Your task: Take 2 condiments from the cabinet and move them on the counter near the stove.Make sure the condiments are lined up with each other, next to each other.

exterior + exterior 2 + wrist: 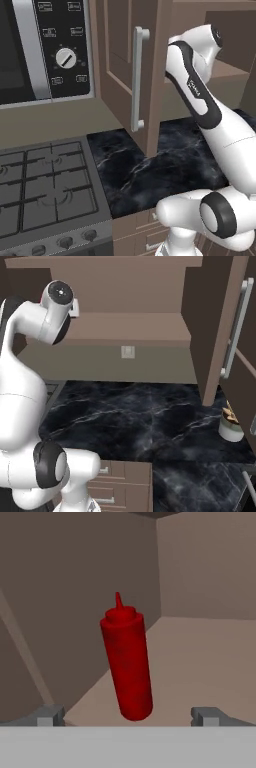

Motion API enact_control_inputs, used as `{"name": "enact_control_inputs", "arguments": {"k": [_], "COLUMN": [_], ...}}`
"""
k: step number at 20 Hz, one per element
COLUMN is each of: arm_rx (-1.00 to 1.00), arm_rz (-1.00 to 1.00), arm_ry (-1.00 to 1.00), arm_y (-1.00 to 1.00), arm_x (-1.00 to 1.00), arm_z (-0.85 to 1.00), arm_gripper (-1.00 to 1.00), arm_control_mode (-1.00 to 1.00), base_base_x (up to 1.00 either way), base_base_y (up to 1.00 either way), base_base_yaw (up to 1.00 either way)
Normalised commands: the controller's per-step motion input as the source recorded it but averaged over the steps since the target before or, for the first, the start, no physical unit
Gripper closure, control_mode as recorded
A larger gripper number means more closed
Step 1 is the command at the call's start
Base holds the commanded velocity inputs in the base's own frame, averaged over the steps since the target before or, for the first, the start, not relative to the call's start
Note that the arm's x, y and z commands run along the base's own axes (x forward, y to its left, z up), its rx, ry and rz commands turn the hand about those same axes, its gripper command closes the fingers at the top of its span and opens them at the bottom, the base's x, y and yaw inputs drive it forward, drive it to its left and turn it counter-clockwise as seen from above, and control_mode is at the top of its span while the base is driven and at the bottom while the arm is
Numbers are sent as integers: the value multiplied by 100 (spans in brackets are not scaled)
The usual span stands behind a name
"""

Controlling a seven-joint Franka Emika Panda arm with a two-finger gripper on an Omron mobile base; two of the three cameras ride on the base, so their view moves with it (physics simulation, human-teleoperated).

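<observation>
In the hand view the claw (128, 716) stands wide open, gripping nothing, one grey fingertip (50, 714) at each lower side. Between the tips and just beyond them stands the red squeeze bottle (127, 662), its narrow cap pointing up and leaning a little in this tilted view. It rests on the brown shelf (200, 662) inside the cabinet, with the cabinet's side wall close behind it on the left and the back corner farther off. No label or writing can be made out on the bottle. Nothing lies between the tips and the bottle.

From the base cameras, the white arm (200, 95) reaches up into the open cabinet (130, 326), so the claw itself is hidden there. The cabinet's door (125, 65) hangs open beside the arm, its long pale handle (137, 80) upright. Below lies the black veined tabletop (140, 416), bare near the stove (45, 190), whose grates and knobs sit at the left. A small pale jar (231, 426) stands on the tabletop at the far right, by another open door. Above the stove hangs a microwave (45, 45); its panel markings are too small to read. A wall outlet (128, 351) sits on the back wall.
</observation>
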Motion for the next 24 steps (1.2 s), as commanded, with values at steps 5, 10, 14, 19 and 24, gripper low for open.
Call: {"name": "enact_control_inputs", "arguments": {"k": [5, 10, 14, 19, 24], "arm_rx": [-2, -3, 0, -1, -2], "arm_rz": [6, 3, 3, 2, 1], "arm_ry": [5, 0, 0, 0, 0], "arm_y": [26, 23, 10, 1, 9], "arm_x": [14, 22, 21, 25, 17], "arm_z": [0, 0, 0, -4, -8], "arm_gripper": [-100, -100, -100, -100, -100], "arm_control_mode": [-100, -100, -100, -100, -100], "base_base_x": [0, 0, 0, 0, 0], "base_base_y": [0, 0, 0, 0, 0], "base_base_yaw": [0, 0, 0, 0, 0]}}
